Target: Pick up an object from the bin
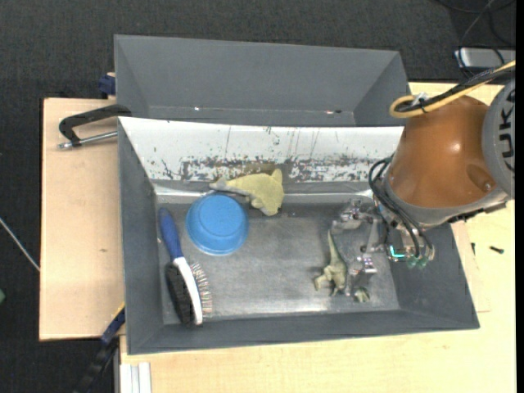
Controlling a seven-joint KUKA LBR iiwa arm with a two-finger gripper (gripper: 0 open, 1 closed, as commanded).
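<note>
So, status at that frame. Nearest, along the front wall of the bin (pixel 270 322): a brush (pixel 182 281) with a blue handle and black head, lying lengthwise at the left, and a small olive-green floppy thing (pixel 332 278) at front right. The jaws were low in the bin, right at that green thing, touching it or just above it; couldn't tell which. Also couldn't tell whether they were open or shut, or whether anything was gripped, because the wrist cables (pixel 413 248) cluttered that spot. Further back, a blue bowl (pixel 218 224) sat left of centre. Beyond it, a limp yellowish piece (pixel 260 190) lay against the back wall. My read: arm was at a pick point by the green thing. Grasp unconfirmed, and the lift out of the bin was all left to do. Nothing looked raised off the floor.
</note>
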